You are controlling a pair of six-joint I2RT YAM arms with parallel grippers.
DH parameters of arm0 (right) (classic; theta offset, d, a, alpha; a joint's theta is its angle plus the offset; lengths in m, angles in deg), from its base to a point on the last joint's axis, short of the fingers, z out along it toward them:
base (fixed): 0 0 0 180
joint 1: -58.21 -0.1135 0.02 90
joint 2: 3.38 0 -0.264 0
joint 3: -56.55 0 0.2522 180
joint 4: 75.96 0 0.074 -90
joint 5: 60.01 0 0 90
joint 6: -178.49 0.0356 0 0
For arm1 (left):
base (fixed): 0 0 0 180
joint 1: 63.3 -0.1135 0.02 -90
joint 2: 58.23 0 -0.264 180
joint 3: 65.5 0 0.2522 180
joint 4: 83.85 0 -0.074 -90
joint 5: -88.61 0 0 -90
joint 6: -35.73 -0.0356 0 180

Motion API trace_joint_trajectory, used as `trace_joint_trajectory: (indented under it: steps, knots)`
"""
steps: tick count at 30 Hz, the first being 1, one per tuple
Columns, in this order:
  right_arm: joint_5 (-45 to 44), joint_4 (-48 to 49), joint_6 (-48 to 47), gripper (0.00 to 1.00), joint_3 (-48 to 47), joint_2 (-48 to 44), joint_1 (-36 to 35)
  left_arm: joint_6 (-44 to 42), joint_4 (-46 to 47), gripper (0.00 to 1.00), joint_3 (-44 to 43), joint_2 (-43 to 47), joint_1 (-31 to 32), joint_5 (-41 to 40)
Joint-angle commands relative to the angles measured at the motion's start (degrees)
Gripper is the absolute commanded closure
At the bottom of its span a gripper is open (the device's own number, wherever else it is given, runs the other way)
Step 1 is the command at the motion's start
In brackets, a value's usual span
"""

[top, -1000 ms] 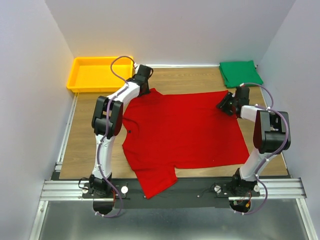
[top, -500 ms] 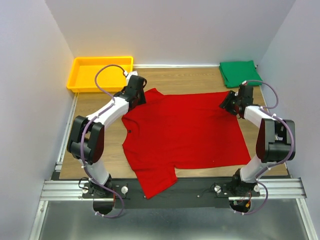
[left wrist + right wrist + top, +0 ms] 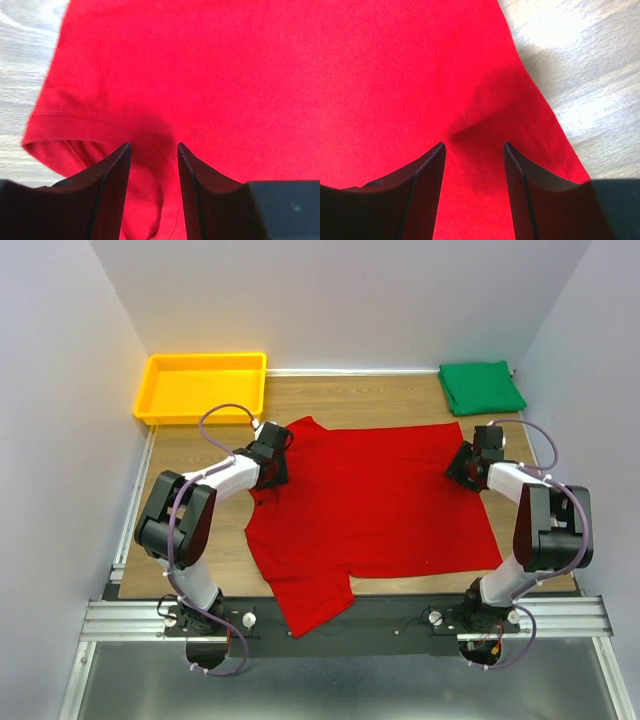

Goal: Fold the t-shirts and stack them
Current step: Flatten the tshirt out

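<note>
The red t-shirt [image 3: 370, 510] lies spread across the bench [image 3: 251, 536], mid-frame. The left tool [image 3: 152, 145], part-open, straddles its hemmed left edge. The right tool [image 3: 474, 144], likewise parted, straddles a pucker near its right edge. The green t-shirt [image 3: 482, 387] lies folded, upper right.

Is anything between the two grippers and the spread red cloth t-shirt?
Nothing visible stands between. The left gripper and the right gripper both have open fingers directly on the red cloth t-shirt, with fabric puckering between them.
</note>
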Motion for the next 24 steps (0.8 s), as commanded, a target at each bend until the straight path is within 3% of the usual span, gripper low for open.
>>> trace_joint_trajectory:
  steps: [1,7,12,14,19,22,24]
  knots:
    - [-1.08,-4.99,2.29,0.43,3.2,-1.29,0.25,-0.31,0.82,0.5,1.83,0.32,0.11,2.67]
    - [0.94,-12.37,6.95,0.42,8.56,-6.75,0.34,-0.05,-0.5,0.53,7.27,4.53,0.11,4.78]
    - [2.08,-18.87,11.43,0.44,13.74,-23.05,1.48,2.23,-0.85,0.52,16.04,13.39,0.38,7.32]
    - [3.93,-19.58,12.22,0.44,14.19,-24.66,1.4,3.11,-0.94,0.52,18.61,16.22,0.64,7.68]
    - [9.02,-20.47,8.38,0.45,12.79,-30.21,1.22,6.01,-1.2,0.53,24.76,24.04,2.22,11.02]
    - [13.24,-17.66,5.21,0.45,7.62,-26.72,-3.42,6.9,-1.73,0.52,23.81,29.74,2.31,10.85]
    - [11.85,-16.16,3.18,0.45,3.49,-22.59,-12.25,7.51,-1.82,0.51,22.58,31.6,2.31,9.1]
